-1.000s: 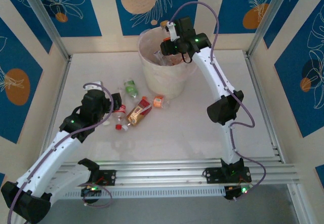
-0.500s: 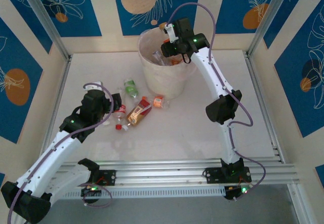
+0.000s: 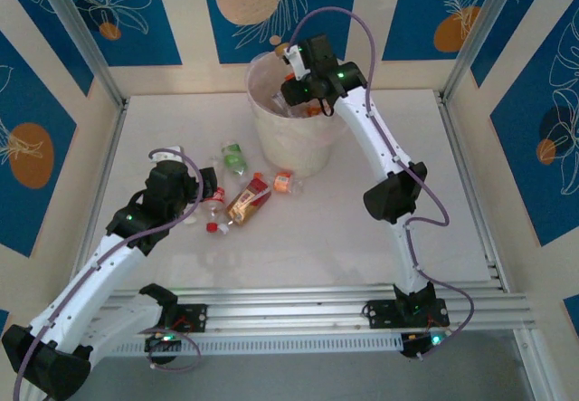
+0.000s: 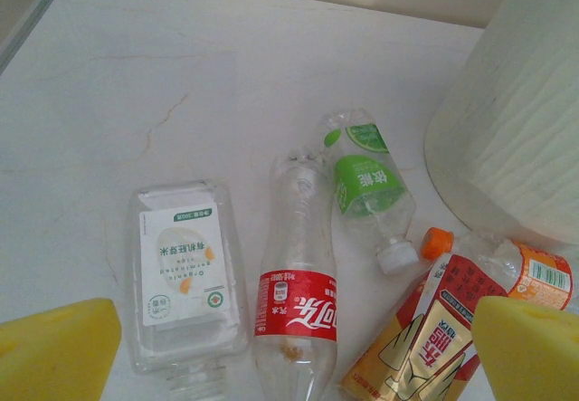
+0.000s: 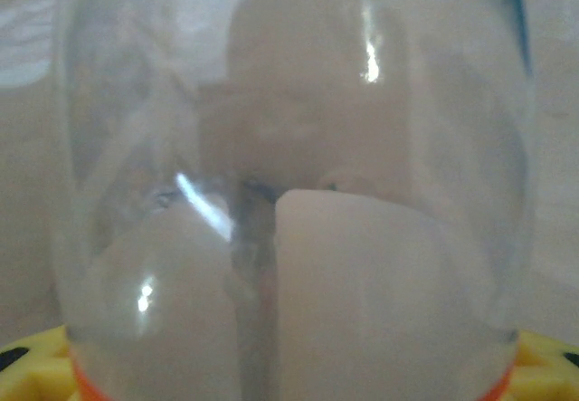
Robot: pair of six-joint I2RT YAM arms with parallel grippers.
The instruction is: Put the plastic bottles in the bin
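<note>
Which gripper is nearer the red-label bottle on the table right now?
Left. The left gripper hovers open just above the red-label bottle. The right gripper is far off over the bin, shut on a clear bottle.

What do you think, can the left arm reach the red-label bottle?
Probably yes: the left gripper hangs open above the red-label bottle, nothing covering it, though a clear container and gold-label bottle lie close.

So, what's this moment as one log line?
right gripper: shut on clear bottle, over bin | left gripper: open, above red-label bottle
</note>
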